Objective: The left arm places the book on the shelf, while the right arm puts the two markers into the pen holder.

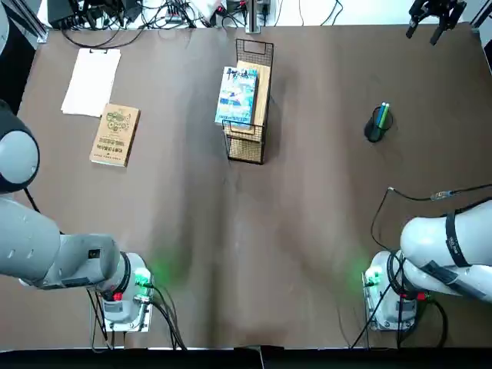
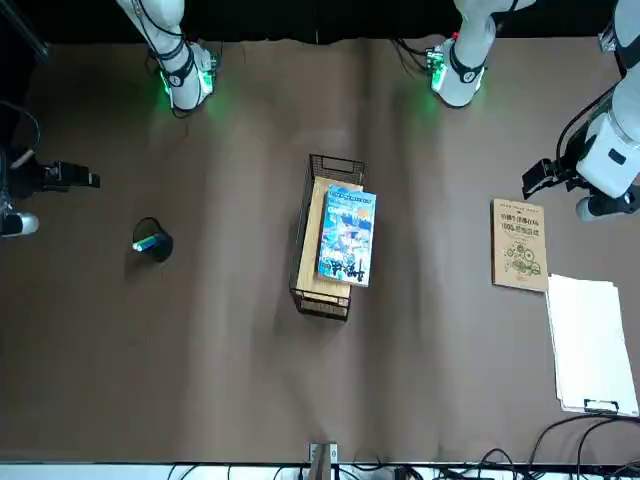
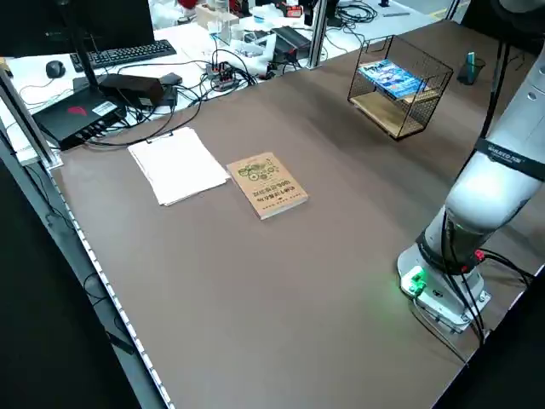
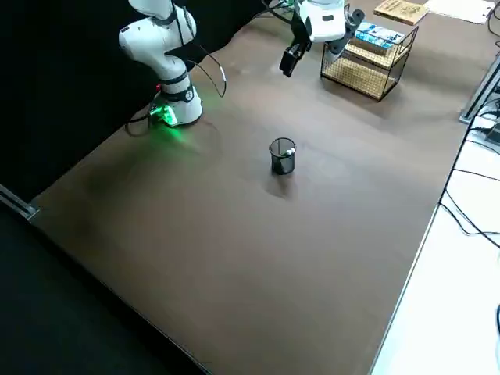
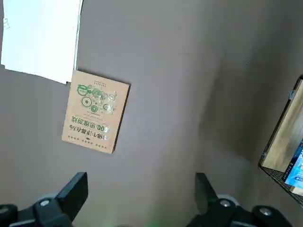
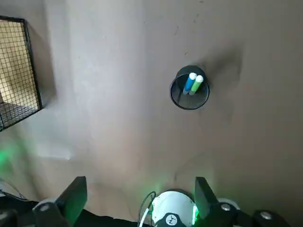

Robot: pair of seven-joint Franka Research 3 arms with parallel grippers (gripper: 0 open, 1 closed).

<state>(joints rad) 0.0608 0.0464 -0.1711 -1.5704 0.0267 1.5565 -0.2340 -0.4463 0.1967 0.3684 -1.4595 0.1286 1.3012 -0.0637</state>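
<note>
Resting face up on the wooden plank of the black wire shelf [image 1: 267, 100], the book [image 1: 236, 95] is seen partly past one long edge of the plank. Both markers, the blue marker [image 6: 190, 83] and the green marker [image 6: 196, 85], are held leaning side by side, white ends up, in the pen holder [image 6: 189, 102]. The left gripper [image 5: 142, 189] is raised over the table's left side, its fingers apart and nothing gripped. The right gripper [image 6: 141, 189] is raised over the right side, its fingers also spread. A tan book [image 1: 115, 135] is laid near white paper [image 1: 91, 82].
</note>
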